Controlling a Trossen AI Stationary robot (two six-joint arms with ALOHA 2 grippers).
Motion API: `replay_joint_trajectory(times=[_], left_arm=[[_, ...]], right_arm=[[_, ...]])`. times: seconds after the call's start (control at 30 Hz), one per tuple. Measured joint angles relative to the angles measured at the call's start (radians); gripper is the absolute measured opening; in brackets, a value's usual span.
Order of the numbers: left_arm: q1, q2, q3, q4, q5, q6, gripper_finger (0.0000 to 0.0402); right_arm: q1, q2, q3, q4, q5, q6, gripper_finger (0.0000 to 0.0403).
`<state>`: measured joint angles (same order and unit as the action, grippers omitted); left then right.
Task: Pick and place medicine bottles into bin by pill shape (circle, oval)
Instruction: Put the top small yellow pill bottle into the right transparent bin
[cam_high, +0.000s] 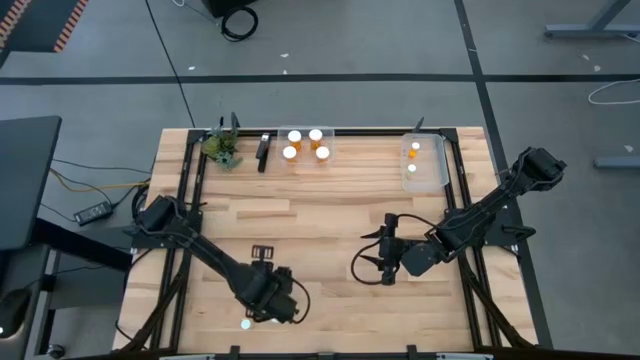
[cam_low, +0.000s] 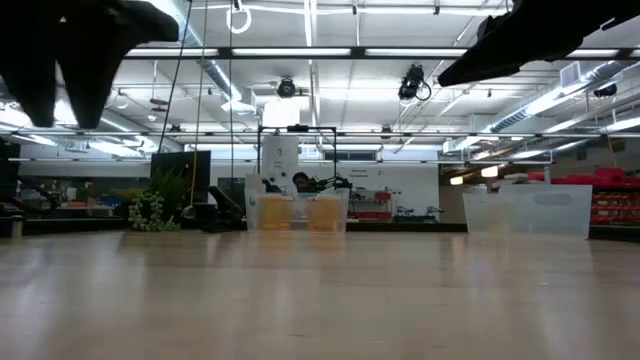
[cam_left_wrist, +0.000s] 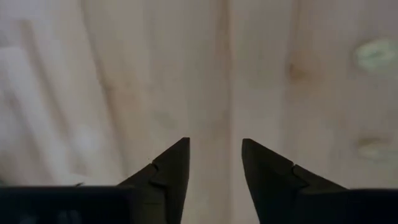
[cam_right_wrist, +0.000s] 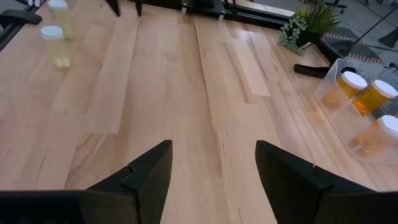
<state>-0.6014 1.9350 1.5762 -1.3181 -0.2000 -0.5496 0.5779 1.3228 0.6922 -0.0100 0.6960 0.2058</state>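
Four medicine bottles (cam_high: 305, 145) with white caps stand in a clear bin (cam_high: 305, 130) at the table's far edge; they also show in the right wrist view (cam_right_wrist: 364, 99). Two more stand in a second clear bin (cam_high: 437, 165) at the far right. One white-capped bottle (cam_high: 246, 323) stands on the table near its near edge; the right wrist view shows two pale bottles (cam_right_wrist: 53, 40) standing there. My left gripper (cam_left_wrist: 216, 155) is open, pointing down over bare wood just right of that bottle (cam_high: 270, 300). My right gripper (cam_right_wrist: 213, 162) is open and empty at mid-table right (cam_high: 380, 258).
A small green plant (cam_high: 222, 148) and a dark object (cam_high: 263, 152) sit by the far edge, left of the bins. Black frame rails (cam_high: 185, 190) run along the table's sides. Bare wood lies between the two arms.
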Motion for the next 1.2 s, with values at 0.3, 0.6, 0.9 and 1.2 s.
replay_joint_trajectory(times=[0.3,0.6,0.9,1.2], left_arm=[[-0.048,0.01,0.0,0.098,0.089,-0.092,0.0239],[-0.106,0.01,0.0,0.18,0.091,-0.094,0.0317],[-0.102,0.057,0.002,0.273,0.141,-0.069,0.0325],[-0.095,0.092,0.001,0.292,0.148,-0.041,0.0325]], right_arm=[[-0.006,0.0,0.0,0.015,0.0,-0.006,0.0236],[-0.006,0.0,0.0,0.027,0.0,-0.023,0.0236],[-0.007,0.0,0.0,0.029,0.0,-0.024,0.0236],[-0.006,0.0,0.0,0.028,-0.001,-0.023,0.0236]])
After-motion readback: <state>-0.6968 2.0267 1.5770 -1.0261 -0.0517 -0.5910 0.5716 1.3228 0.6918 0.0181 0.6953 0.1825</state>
